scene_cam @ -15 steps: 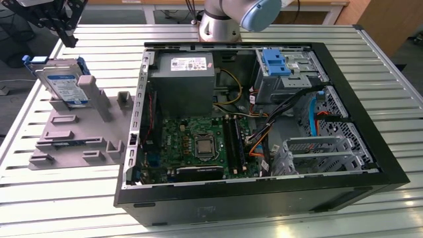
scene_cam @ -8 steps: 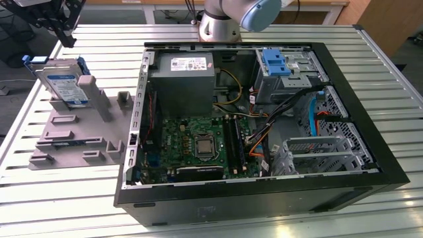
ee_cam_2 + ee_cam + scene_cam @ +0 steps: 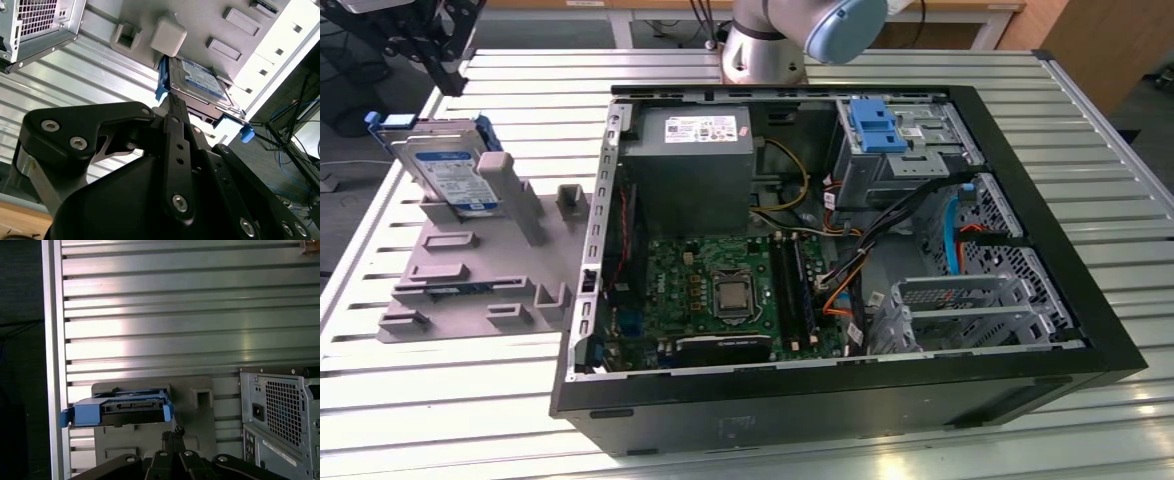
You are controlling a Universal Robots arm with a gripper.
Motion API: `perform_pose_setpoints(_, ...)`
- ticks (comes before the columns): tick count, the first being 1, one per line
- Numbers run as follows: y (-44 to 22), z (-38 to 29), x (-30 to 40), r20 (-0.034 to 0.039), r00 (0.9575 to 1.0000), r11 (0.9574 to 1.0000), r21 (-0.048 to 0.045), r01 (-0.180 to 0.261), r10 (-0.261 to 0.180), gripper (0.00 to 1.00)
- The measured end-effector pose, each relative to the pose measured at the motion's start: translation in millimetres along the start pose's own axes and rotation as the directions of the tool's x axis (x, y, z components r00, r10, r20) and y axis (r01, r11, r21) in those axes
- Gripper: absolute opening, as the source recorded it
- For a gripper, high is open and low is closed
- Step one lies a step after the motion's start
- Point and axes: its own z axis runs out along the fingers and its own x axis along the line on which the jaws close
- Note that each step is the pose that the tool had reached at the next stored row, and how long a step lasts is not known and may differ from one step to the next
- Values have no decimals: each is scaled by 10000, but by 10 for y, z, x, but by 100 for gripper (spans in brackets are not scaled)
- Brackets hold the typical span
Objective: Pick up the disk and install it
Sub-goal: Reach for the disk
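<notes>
Arm: wrist angled down over the bench (image 3: pixel 400 400), fingers (image 3: pixel 176 125) pressed together, holding nothing. Disk (image 3: pixel 451 172): propped on edge in the grey fixture (image 3: pixel 467 285), just beyond the tips of the fingers and clear of them. Open computer case (image 3: pixel 854 250): well off to one side of the fingers.

the disk (image 3: pixel 132 412) sits end-on in its blue bracket, connector edge facing the camera, on a grey moulded fixture (image 3: pixel 185 390) atop the ribbed metal table (image 3: pixel 175 315). the gripper (image 3: pixel 173 432) hangs just short of it, black fingers drawn together, holding nothing. a computer case (image 3: pixel 280 410) with a perforated vent stands beside the fixture.
</notes>
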Motion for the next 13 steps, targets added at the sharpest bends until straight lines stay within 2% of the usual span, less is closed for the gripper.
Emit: perform_pose_setpoints(13,-6,0,76,0,10000,10000,0,0,0,11)
